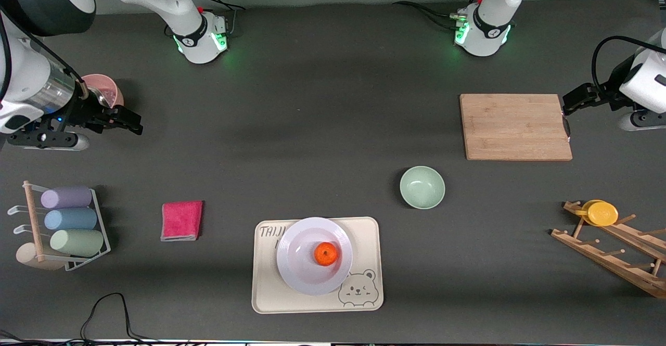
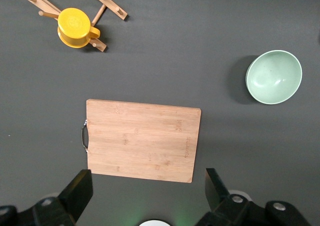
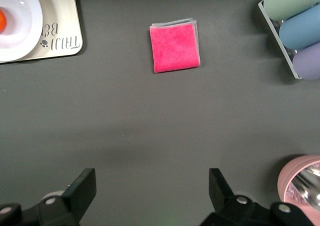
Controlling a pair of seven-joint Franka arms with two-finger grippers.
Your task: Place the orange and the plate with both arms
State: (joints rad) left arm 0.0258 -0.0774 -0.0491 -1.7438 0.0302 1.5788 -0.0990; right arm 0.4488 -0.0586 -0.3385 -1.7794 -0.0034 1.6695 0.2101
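orange (image 1: 326,254) on plate (image 1: 307,268), left gripper (image 2: 146,192) wide, right gripper (image 3: 152,190) wide, front view alone shows both whole

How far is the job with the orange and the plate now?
It looks finished: the orange lies on the plate, and the plate sits on the bear tray. Nothing is in hand. The left gripper hangs open over the cutting board; the right gripper hangs open over bare table. Nothing appears left.

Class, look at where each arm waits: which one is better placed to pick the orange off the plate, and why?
Probably the right. Its gripper hangs open at its end of the table, and its wrist view already shows the orange on the plate. The left gripper, also open, is over the cutting board's edge.
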